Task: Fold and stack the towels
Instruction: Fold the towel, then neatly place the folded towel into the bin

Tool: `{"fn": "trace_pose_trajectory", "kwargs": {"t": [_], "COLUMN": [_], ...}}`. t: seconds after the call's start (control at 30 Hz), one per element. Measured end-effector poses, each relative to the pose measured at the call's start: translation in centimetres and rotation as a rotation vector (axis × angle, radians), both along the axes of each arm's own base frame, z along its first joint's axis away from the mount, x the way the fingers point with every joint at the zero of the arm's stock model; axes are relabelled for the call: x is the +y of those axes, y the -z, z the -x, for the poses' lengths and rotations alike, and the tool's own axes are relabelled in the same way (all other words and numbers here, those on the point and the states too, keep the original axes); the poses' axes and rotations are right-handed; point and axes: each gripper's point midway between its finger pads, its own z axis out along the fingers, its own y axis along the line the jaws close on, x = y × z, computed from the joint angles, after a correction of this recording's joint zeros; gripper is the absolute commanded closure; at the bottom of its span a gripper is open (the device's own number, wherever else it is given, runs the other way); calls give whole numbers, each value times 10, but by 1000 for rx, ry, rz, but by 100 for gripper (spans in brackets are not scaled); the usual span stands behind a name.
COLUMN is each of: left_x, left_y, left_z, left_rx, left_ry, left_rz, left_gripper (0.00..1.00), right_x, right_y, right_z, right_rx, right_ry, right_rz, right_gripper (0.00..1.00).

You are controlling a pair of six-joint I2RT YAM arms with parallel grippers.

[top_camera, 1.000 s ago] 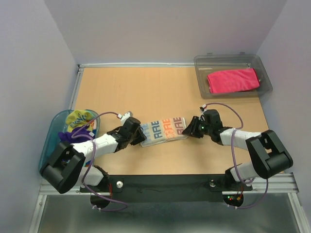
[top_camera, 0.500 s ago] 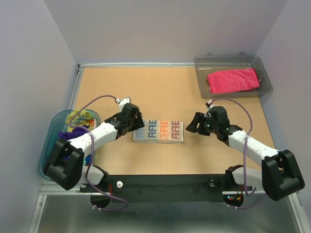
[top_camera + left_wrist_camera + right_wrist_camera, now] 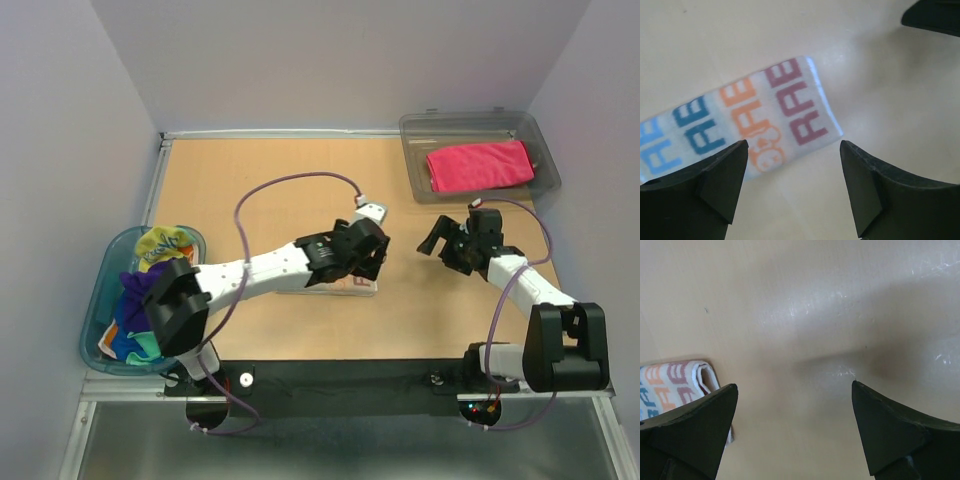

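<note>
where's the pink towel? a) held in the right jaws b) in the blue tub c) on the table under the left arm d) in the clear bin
d: the pink towel lies folded inside the clear bin at the table's far right corner, away from both arms.

Clear bin (image 3: 415, 165) sits far right, blue tub (image 3: 98, 292) (oval) near left.

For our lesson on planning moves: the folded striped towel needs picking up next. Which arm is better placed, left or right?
Left. The left fingers hang open right over the striped towel at its end; the right fingers are open too, but beside it over bare table.
</note>
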Motion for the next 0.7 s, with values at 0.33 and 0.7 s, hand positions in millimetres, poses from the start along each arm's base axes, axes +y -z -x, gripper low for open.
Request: {"fn": "trace_pose_trajectory", "kwargs": {"t": [0.33,0.7], "left_x": [-56,-57], "left_y": [56,82], "left_z": [16,38], "left_rx": [55,-13], "left_ry": [211,514], "left_rz": [-284,-503], "left_gripper": [30,29], "right_x": [5,7], "right_y": [1,0], "right_z": [4,8], "right_rx": [11,6], "right_ry": [-28,-41], "right_rz": [-18,-25], "right_gripper": [0,0]}}
